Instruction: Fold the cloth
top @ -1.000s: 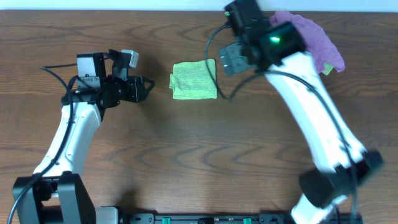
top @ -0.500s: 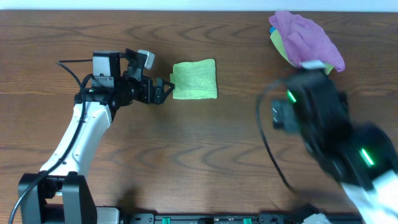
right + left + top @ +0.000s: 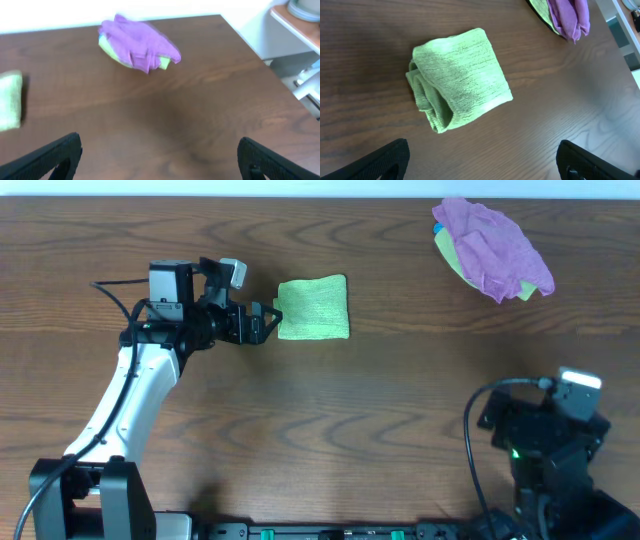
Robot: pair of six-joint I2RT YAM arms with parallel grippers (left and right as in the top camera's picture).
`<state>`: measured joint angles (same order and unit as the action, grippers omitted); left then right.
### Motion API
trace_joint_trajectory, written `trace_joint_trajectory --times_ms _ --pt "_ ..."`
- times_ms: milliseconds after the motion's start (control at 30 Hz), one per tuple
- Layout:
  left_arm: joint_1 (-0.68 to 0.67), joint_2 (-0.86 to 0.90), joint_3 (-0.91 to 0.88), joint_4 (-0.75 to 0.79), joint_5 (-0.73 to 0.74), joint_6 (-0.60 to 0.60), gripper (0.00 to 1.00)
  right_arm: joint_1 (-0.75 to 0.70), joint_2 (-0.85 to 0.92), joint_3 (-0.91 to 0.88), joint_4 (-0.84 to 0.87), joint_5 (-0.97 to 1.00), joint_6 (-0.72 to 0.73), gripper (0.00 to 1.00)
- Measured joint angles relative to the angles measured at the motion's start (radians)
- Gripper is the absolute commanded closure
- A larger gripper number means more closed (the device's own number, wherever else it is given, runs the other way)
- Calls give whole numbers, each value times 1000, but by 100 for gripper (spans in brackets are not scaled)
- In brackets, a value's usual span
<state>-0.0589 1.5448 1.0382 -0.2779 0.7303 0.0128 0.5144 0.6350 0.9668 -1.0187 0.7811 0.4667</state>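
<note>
The lime-green cloth [image 3: 312, 308] lies folded into a small thick rectangle on the brown table, left of centre at the back. In the left wrist view the cloth [image 3: 460, 80] shows its rolled layers at its left edge. My left gripper [image 3: 268, 322] stands open just left of the cloth, fingertips close to its edge, with nothing between the fingers [image 3: 380, 160]. My right gripper [image 3: 160, 162] is open and empty, high over the table's front right, and sees the cloth [image 3: 10, 100] at its left edge.
A purple cloth [image 3: 495, 245] bundled over a yellow-green one lies at the back right corner, also seen in the right wrist view as the purple cloth [image 3: 137, 42]. The right arm [image 3: 545, 435] sits at the front right. The table's right edge [image 3: 250, 45] drops off beside it.
The right arm has swung from beside the cloth at the back to the front right. The left gripper moved right to the cloth's edge and opened, then stayed still.
</note>
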Motion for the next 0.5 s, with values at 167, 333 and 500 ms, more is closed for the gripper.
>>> trace_joint_trajectory --times_ms 167,333,500 --pt "-20 0 0 -1 -17 -10 5 -47 61 -63 154 73 5 1" --pt "-24 0 0 -3 -74 -13 5 -71 145 -80 187 64 5 1" --pt "-24 0 0 -10 -166 -13 5 -73 177 -80 187 50 5 1"
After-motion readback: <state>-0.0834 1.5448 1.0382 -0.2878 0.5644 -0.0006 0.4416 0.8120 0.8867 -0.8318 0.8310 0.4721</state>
